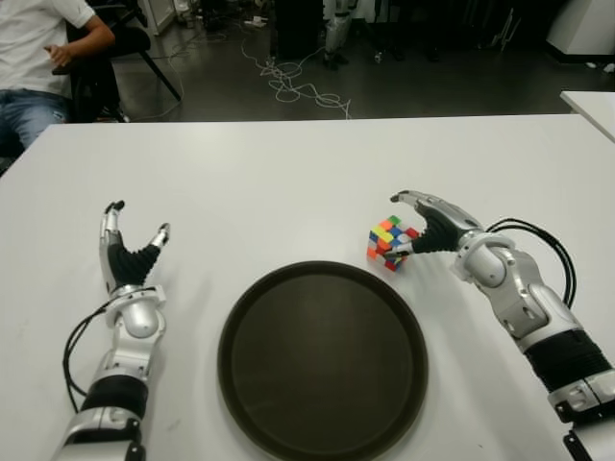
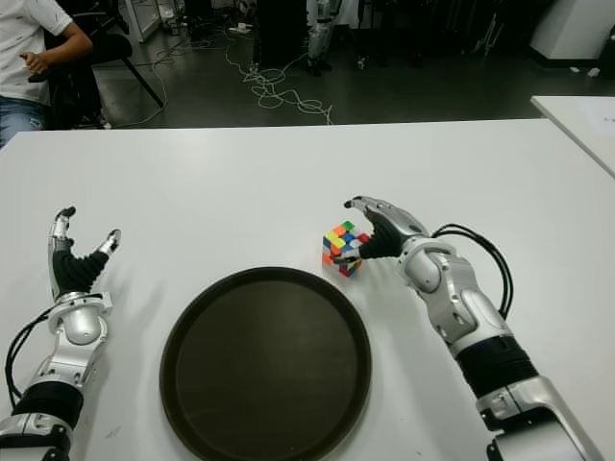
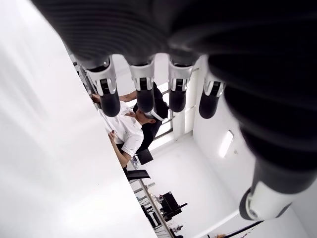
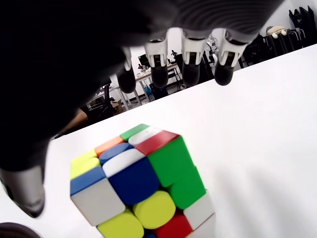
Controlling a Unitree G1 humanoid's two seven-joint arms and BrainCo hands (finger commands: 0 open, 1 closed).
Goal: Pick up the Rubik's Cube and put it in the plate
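While the right hand (image 1: 415,229) reaches in from about four o'clock, its fingers (image 4: 190,62) arch wide over the Rubik's Cube (image 1: 389,242) and its thumb (image 4: 25,191) sits low beside it, so the cube lies between thumb and fingers with a gap showing on both sides in the right wrist view; nothing is gripped. The cube stands on the white counter (image 1: 288,173), just off the rim of the plate (image 1: 323,361) at roughly the plate's one o'clock, apart from it and not inside it. Its faces show mixed green, yellow, blue, red, orange and white tiles. The dark round plate lies flat near the counter's near edge, in the middle between the two arms. Over at the plate's nine o'clock, well apart from it, the left hand (image 1: 130,245) shows palm-inward above the counter with its fingers spread and relaxed, holding nothing. Beyond the counter's far edge, at about eleven o'clock, a person (image 1: 38,67) in a white shirt sits on a dark chair, and cables (image 1: 298,86) lie looped on the dark floor.
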